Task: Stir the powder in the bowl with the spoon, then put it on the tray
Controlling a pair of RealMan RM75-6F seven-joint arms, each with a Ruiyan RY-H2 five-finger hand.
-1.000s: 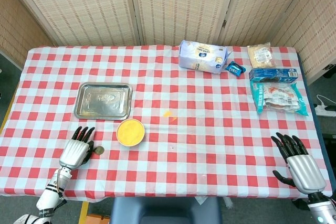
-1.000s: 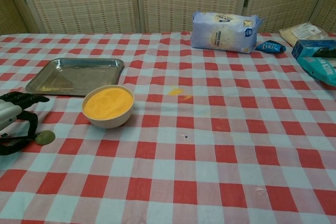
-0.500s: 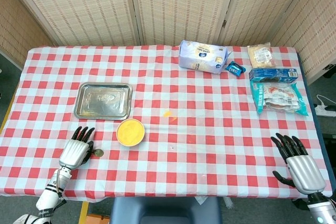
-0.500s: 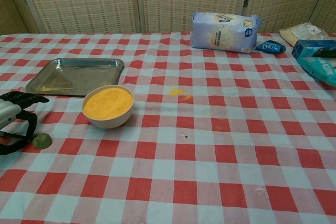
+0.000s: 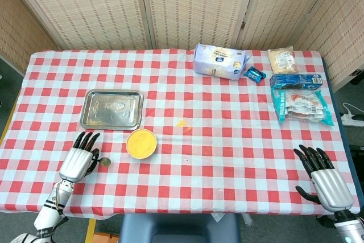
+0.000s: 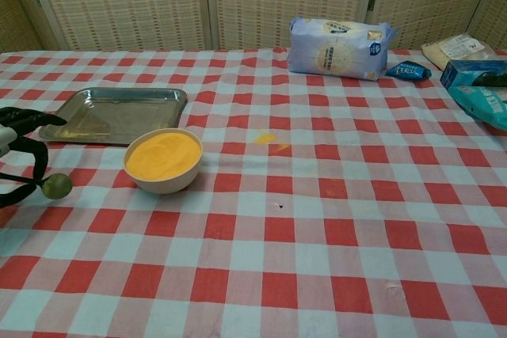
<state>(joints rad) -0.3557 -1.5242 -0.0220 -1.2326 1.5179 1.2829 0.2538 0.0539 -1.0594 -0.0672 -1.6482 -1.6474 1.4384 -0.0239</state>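
A cream bowl (image 5: 141, 143) (image 6: 163, 160) full of yellow powder stands just in front of the steel tray (image 5: 111, 109) (image 6: 115, 115). Left of the bowl, my left hand (image 5: 79, 160) (image 6: 17, 144) pinches a spoon; its olive-green round head (image 5: 105, 162) (image 6: 57, 186) pokes out toward the bowl, raised a little off the cloth. Most of the handle is hidden in the hand. My right hand (image 5: 323, 177) hovers open at the front right corner, holding nothing, and shows only in the head view.
A pale purple pack stands at the back centre, with several snack packets (image 5: 298, 103) along the right side. A small yellow powder spill (image 5: 182, 123) (image 6: 265, 138) marks the checked cloth right of the bowl.
My left hand has risen and shifted slightly away from the front edge, carrying the spoon head off the cloth. The right hand has not moved.
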